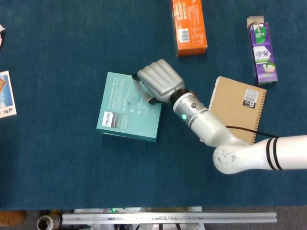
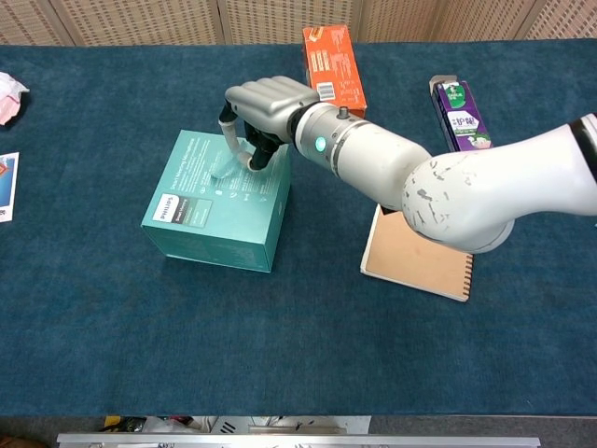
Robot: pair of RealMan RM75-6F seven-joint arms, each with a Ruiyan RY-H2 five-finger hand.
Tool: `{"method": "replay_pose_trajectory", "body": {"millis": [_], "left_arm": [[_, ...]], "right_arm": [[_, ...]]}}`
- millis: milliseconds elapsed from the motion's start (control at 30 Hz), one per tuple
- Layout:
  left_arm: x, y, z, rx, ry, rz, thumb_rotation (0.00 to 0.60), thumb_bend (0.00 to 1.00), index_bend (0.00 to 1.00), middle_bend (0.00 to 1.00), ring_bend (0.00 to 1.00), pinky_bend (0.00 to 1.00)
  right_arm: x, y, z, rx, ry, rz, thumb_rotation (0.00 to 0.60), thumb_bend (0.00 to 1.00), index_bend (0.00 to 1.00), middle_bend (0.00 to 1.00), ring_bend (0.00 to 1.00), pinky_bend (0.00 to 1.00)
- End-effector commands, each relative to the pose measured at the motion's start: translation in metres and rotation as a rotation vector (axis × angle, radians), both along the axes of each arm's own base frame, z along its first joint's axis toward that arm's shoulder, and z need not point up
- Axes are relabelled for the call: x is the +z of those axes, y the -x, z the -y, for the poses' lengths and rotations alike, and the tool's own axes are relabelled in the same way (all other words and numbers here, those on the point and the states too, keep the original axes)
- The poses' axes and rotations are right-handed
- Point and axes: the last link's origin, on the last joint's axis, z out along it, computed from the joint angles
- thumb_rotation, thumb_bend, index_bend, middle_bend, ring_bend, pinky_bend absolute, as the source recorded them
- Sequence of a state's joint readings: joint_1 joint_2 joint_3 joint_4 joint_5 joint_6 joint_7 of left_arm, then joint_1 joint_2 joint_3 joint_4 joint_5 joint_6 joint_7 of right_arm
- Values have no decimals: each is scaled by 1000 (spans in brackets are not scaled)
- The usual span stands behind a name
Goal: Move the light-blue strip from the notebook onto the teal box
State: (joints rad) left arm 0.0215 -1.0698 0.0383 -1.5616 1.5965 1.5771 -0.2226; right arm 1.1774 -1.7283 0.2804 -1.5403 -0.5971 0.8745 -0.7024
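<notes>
The teal box [image 1: 123, 117] [image 2: 210, 219] lies left of centre on the blue table. My right hand [image 1: 159, 82] [image 2: 264, 105] hovers over the box's far right part with its fingers curled down. A pale light-blue strip [image 2: 227, 167] [image 1: 127, 99] hangs from the fingertips and reaches the box top; it is faint against the teal. The brown spiral notebook [image 1: 240, 108] [image 2: 410, 252] lies to the right, partly hidden by my forearm, with no strip on its visible part. My left hand shows in neither view.
An orange box [image 1: 188, 26] [image 2: 331, 56] lies at the back behind my hand. A purple carton [image 1: 262, 50] [image 2: 464, 126] lies at the back right. A printed card [image 1: 5, 93] and a crumpled white thing [image 2: 9, 98] sit at the far left edge.
</notes>
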Motion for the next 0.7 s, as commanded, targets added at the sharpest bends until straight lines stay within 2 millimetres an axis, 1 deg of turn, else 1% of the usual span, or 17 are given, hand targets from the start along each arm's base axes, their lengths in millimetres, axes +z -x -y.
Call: {"method": "replay_pose_trajectory", "body": {"millis": [33, 300, 533, 633, 700], "left_arm": [[0, 0, 0, 1, 0, 1, 600, 339, 186, 268, 160, 68], [-1, 1, 0, 2, 1, 0, 600, 340, 186, 268, 160, 68], [-1, 1, 0, 1, 0, 0, 600, 339, 186, 268, 160, 67], [0, 1, -1, 0, -4, -2, 600, 340, 186, 268, 160, 67], [2, 1, -2, -4, -5, -10, 600, 340, 186, 268, 160, 67]], "right_arm": [[0, 0, 0, -1, -5, 1, 600, 386, 530, 962, 1000, 1000], [0, 1, -3, -2, -21, 4, 600, 386, 506, 962, 1000, 1000], [4, 2, -5, 1, -30, 13, 600, 386, 506, 962, 1000, 1000], [11, 1, -6, -4, -26, 47, 600, 386, 506, 962, 1000, 1000], [19, 2, -4, -6, -12, 69, 600, 385, 506, 962, 1000, 1000]]}}
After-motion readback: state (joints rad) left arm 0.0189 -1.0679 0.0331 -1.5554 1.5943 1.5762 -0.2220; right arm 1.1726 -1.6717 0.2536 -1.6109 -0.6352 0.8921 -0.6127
